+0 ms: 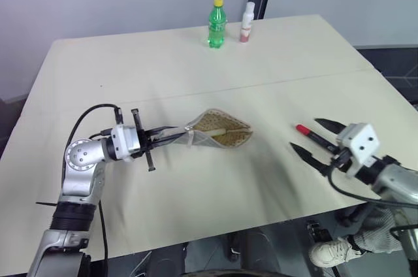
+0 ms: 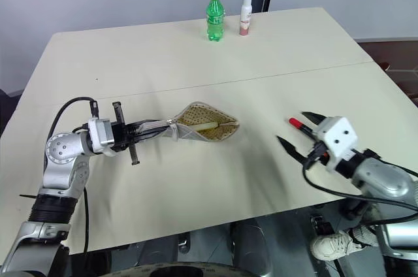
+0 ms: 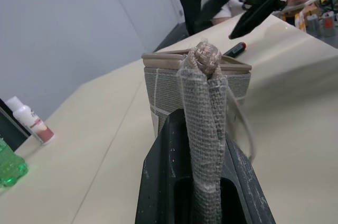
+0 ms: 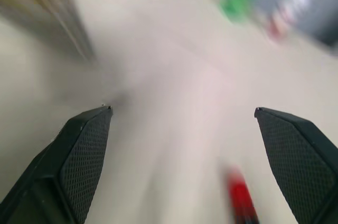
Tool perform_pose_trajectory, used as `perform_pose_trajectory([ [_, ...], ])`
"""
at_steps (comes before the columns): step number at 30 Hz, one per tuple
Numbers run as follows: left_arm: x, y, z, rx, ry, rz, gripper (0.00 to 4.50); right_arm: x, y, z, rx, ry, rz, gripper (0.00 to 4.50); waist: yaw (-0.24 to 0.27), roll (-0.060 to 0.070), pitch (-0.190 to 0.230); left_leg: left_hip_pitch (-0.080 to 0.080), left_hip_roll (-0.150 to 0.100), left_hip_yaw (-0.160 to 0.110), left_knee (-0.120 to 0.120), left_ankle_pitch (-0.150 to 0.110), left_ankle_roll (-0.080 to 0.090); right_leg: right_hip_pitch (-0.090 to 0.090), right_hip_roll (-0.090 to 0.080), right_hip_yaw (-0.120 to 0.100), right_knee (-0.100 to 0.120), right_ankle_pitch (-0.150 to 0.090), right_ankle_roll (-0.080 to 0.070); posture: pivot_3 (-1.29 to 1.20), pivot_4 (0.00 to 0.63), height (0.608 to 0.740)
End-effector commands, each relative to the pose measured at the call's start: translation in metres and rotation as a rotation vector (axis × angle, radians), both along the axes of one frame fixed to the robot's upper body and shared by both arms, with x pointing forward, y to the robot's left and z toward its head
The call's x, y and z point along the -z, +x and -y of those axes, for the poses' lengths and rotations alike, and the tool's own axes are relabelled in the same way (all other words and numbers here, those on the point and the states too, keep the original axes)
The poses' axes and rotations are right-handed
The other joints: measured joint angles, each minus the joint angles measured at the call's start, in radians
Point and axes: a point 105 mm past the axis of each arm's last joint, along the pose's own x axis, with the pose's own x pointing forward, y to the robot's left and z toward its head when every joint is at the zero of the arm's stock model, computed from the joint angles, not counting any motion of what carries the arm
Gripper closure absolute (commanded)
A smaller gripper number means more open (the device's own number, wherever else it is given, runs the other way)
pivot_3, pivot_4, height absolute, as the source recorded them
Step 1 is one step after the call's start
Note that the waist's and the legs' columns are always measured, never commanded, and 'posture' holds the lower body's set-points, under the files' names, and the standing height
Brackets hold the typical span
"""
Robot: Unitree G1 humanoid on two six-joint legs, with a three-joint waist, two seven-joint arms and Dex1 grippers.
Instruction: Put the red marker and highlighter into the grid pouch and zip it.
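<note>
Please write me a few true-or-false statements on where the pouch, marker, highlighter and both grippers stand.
1. The left gripper is shut on one end of the grid pouch. True.
2. The red marker is inside the pouch. False: it lies on the table, by the right gripper.
3. The right gripper is open. True.
4. The pouch is zipped. False: it gapes open.
5. The highlighter lies in the open pouch. True.

Red marker (image 4: pixel 240 198) blurred (edge-cropped).
</note>
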Motion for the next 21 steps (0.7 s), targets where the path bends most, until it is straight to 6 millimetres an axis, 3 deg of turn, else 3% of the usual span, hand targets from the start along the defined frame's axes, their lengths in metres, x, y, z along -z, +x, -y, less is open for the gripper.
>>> perform_pose_trajectory([
  [1,-0.004,0.002,0.004,0.018,0.013,0.034,4.50,0.009,0.002,0.031,0.123,0.030,-0.084,0.02,-0.005,0.016,-0.006,-0.005,0.007,0.000,-0.001,0.000,0.000,0.003,0.007,0.000,-0.014,0.007,0.001,0.00,0.150,0.740],
  [2,-0.004,0.004,0.005,0.023,0.015,0.036,4.50,0.011,0.007,0.044,0.186,0.094,-0.104,0.02,-0.002,0.007,-0.008,-0.017,0.024,0.000,-0.005,0.000,0.000,0.006,0.016,0.000,-0.027,0.022,-0.004,0.00,0.150,0.740],
  [3,-0.004,0.004,0.006,0.024,0.015,0.037,4.50,0.012,0.011,0.053,0.231,0.144,-0.122,0.02,-0.001,-0.003,-0.008,-0.012,0.025,0.019,-0.009,0.002,0.000,0.007,0.001,-0.003,0.027,-0.006,-0.015,0.00,0.150,0.740],
  [4,-0.004,0.005,0.006,0.025,0.014,0.037,4.50,0.018,0.013,0.059,0.247,0.130,-0.150,0.02,0.001,-0.011,-0.003,-0.002,0.018,0.035,-0.009,0.004,0.001,0.008,-0.010,0.005,0.063,-0.056,0.003,0.00,0.150,0.740],
  [6,-0.004,0.006,0.006,0.024,0.013,0.039,4.50,0.025,0.017,0.066,0.263,0.128,-0.189,0.02,0.008,-0.005,-0.001,0.008,-0.011,0.025,-0.013,0.005,-0.001,0.005,-0.013,0.014,0.067,-0.063,0.006,0.00,0.150,0.740],
  [7,-0.004,0.005,0.006,0.025,0.012,0.039,4.50,0.027,0.020,0.069,0.278,0.151,-0.203,0.02,0.008,0.000,-0.003,0.009,-0.015,0.014,-0.012,0.006,-0.002,0.007,-0.012,0.014,0.066,-0.062,0.006,0.00,0.150,0.740],
  [11,-0.002,0.002,0.008,0.029,0.023,0.043,4.50,0.037,0.026,0.072,0.281,0.184,-0.264,0.02,0.000,-0.001,-0.002,0.009,-0.015,0.008,-0.011,0.007,0.000,0.009,-0.005,0.012,0.065,-0.061,0.006,0.00,0.150,0.740],
  [14,-0.003,0.000,0.004,0.010,0.021,0.043,4.50,0.043,0.028,0.064,0.227,0.176,-0.306,0.87,-0.001,-0.002,-0.002,0.007,-0.015,0.008,-0.010,0.007,0.001,0.008,-0.005,0.013,0.065,-0.061,0.006,0.00,0.150,0.740],
  [19,-0.002,-0.003,0.003,0.001,0.022,0.042,4.50,0.031,0.028,0.048,0.119,0.180,-0.273,3.44,0.004,-0.003,-0.002,0.007,-0.014,0.008,-0.009,0.007,0.002,0.008,-0.004,0.013,0.065,-0.061,0.005,0.00,0.150,0.740],
  [21,-0.001,-0.003,0.002,-0.007,0.017,0.040,4.50,0.015,0.024,0.032,0.018,0.184,-0.225,4.10,0.006,-0.003,-0.002,0.007,-0.014,0.008,-0.009,0.007,0.002,0.007,-0.004,0.013,0.065,-0.061,0.005,0.00,0.150,0.740],
])
